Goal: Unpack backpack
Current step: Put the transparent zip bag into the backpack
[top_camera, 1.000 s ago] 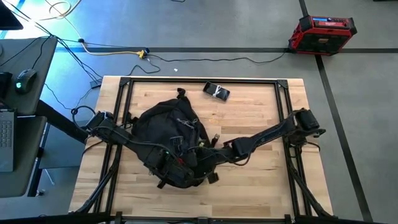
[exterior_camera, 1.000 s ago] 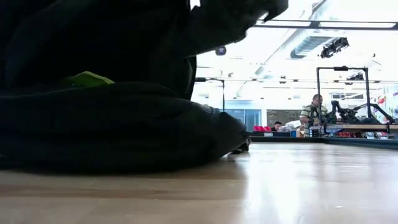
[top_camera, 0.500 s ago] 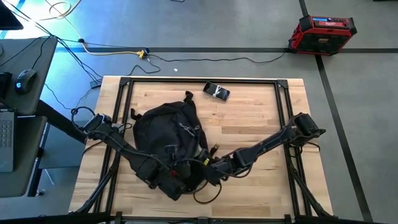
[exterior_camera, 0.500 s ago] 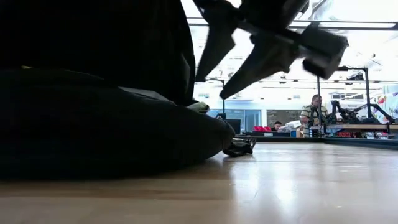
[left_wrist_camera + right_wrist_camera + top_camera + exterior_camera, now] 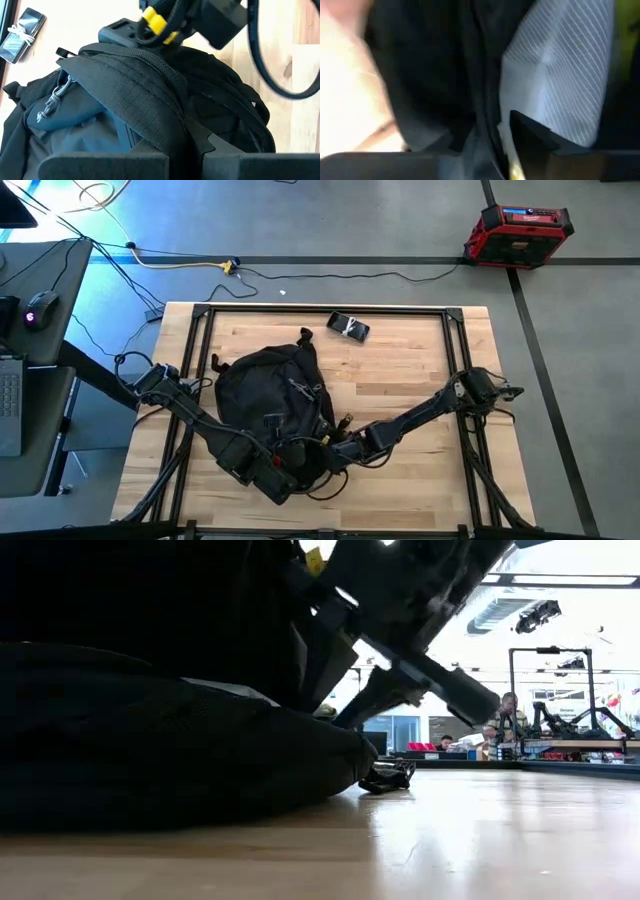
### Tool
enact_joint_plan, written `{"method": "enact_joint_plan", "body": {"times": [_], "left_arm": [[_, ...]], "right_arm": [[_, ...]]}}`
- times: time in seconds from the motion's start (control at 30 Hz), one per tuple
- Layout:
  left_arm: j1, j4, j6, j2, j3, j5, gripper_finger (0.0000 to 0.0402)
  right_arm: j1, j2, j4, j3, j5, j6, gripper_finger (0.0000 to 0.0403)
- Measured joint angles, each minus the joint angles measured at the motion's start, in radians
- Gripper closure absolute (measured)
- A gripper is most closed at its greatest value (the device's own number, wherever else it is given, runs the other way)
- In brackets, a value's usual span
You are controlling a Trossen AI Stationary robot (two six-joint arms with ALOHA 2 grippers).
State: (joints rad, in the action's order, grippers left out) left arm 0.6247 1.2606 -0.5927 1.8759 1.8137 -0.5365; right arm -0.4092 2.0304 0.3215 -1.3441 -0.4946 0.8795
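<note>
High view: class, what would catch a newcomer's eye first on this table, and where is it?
The black backpack sprawls across the table's left half, with both arms reaching into its near end. The left pincer is shut on its fabric; the right pincer is at its opening. A small phone-like item lies alone near the far edge.

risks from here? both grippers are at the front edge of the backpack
1. Left gripper is clamped on the backpack fabric; a hard pull may drag the whole bag off the table front edge.
2. Right gripper works where arm cables and straps crowd together; it could snag one.
3. The phone lies loose behind the bag and could get swept.
</note>
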Motion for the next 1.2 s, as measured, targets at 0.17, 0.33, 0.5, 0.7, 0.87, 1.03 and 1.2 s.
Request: {"method": "enact_joint_plan", "body": {"times": [0.17, 0.33, 0.5, 0.7, 0.87, 1.03, 1.2], "left_arm": [[0.000, 0.001, 0.000, 0.000, 0.000, -0.003, 0.0402], [0.005, 0.016, -0.007, 0.000, 0.000, -0.016, 0.0402], [0.015, 0.049, -0.007, 0.000, 0.000, -0.028, 0.0402], [0.021, 0.054, -0.006, 0.000, 0.000, -0.073, 0.0402], [0.031, 0.055, -0.005, 0.000, 0.000, -0.105, 0.0402], [0.053, 0.050, 0.004, 0.000, 0.000, -0.175, 0.0402], [0.095, 0.026, 0.002, 0.000, -0.001, -0.190, 0.0402]], "right_arm": [[-0.002, 0.000, -0.013, 0.000, -0.052, -0.121, 0.0394], [-0.057, -0.002, 0.052, -0.027, -0.116, -0.184, 0.0401], [-0.141, -0.010, 0.251, -0.119, -0.111, -0.276, 0.0402], [-0.213, -0.010, 0.517, -0.263, -0.135, -0.397, 0.0402], [-0.231, -0.010, 0.571, -0.366, -0.178, -0.441, 0.0403], [-0.179, -0.011, 0.556, -0.326, -0.157, -0.534, 0.0403], [-0.131, -0.011, 0.473, -0.195, -0.205, -0.522, 0.0403]]}}
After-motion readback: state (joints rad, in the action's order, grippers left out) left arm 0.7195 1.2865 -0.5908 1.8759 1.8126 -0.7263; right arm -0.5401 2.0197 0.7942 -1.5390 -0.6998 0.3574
